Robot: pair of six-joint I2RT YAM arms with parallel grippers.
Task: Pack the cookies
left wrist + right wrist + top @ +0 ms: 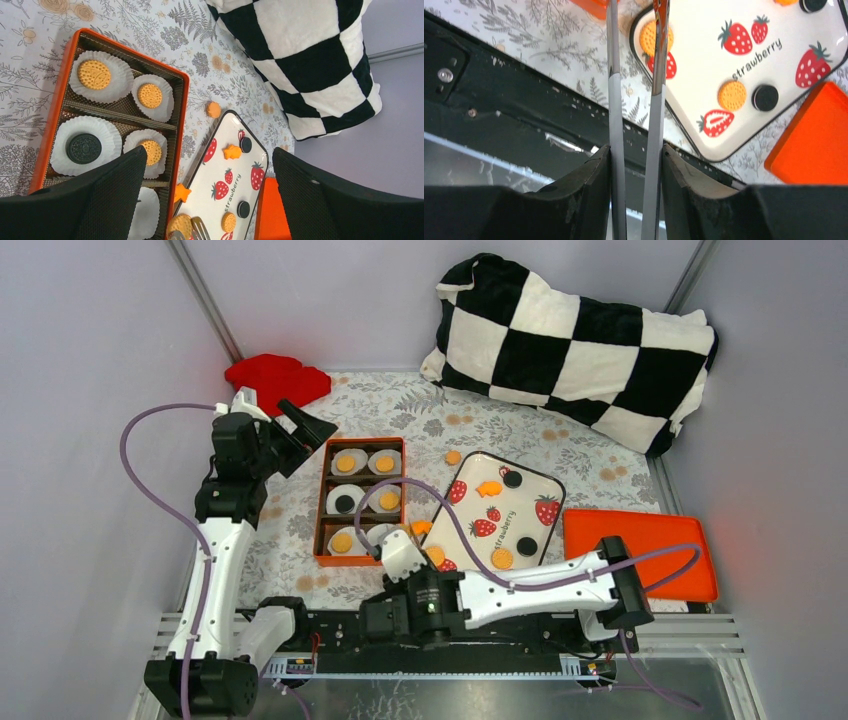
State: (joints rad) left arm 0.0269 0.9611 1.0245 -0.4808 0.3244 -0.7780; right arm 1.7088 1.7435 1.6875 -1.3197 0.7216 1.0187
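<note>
Slippage worries me: my right gripper (634, 155) is clamped on tongs (613, 100) whose blades stand apart, and the golden cookie (648, 37) at their tips could skid out from between them

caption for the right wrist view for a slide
Right gripper holds tongs with a cookie at their tips.

1. Four golden cookies (346, 463) are seated flat in the orange box (320, 502), one to each white paper cup (112, 75).
2. A black cookie (345, 503) is set flat in the middle-left cup.
3. Two golden discs (502, 558) and two black discs (526, 546) are laid flat on the strawberry tray (530, 525), apart from each other.
4. A small orange biscuit (453, 457) is seen on the cloth (400, 405), just beyond the tray.
</note>
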